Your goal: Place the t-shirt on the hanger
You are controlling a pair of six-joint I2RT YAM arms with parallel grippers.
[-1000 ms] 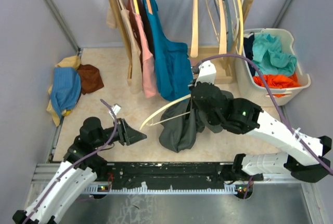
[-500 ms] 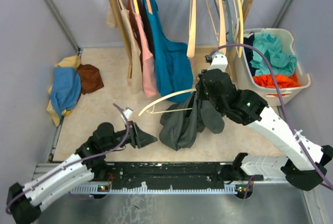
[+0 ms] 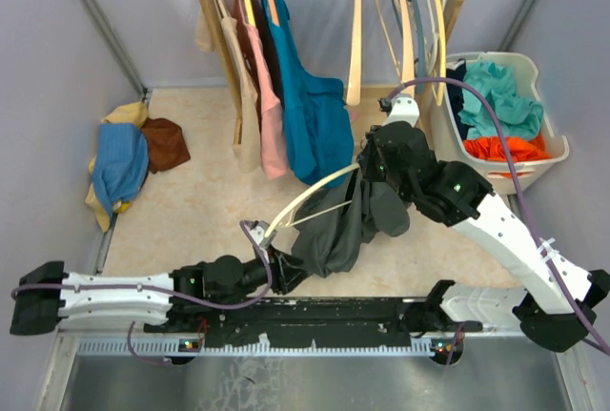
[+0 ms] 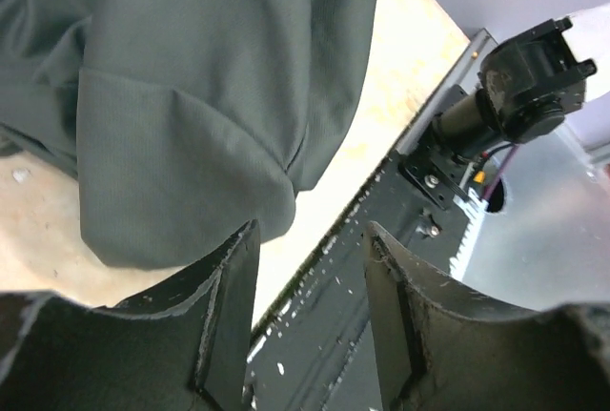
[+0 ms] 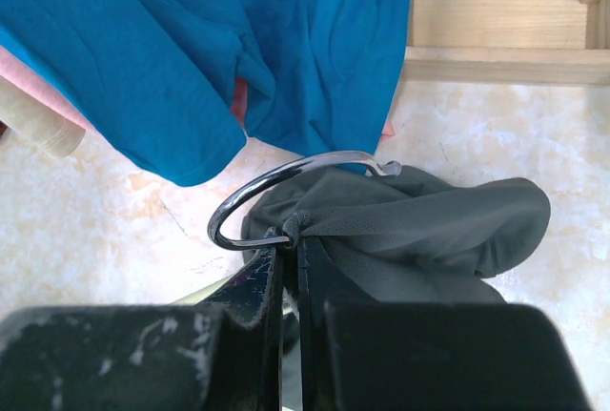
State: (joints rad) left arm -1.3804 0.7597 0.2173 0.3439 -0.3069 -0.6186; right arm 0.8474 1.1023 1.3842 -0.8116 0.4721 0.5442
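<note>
The dark grey t-shirt (image 3: 334,235) hangs bunched from my right gripper (image 3: 367,168) down to the floor. The pale wooden hanger (image 3: 300,206) slants down to the left, one arm bare, the other hidden in the cloth. In the right wrist view my right gripper (image 5: 291,239) is shut on the base of the silver hook (image 5: 286,171) with a pinch of t-shirt (image 5: 429,230) cloth. My left gripper (image 3: 281,273) lies low at the shirt's near-left edge. Its jaws (image 4: 310,316) stand open with nothing between them, and a folded hem of the t-shirt (image 4: 191,96) lies just ahead.
A wooden rack (image 3: 224,39) at the back carries a teal-blue shirt (image 3: 310,96), a pink garment (image 3: 272,115) and several bare hangers (image 3: 405,30). A white basket (image 3: 548,158) of clothes stands at the right, a heap of clothes (image 3: 124,158) at the left. The black rail (image 4: 381,239) runs along the near edge.
My left arm has stretched out low and slid right, up to the shirt's near edge. The right gripper moved right and a little back with hanger and shirt, then held still.
</note>
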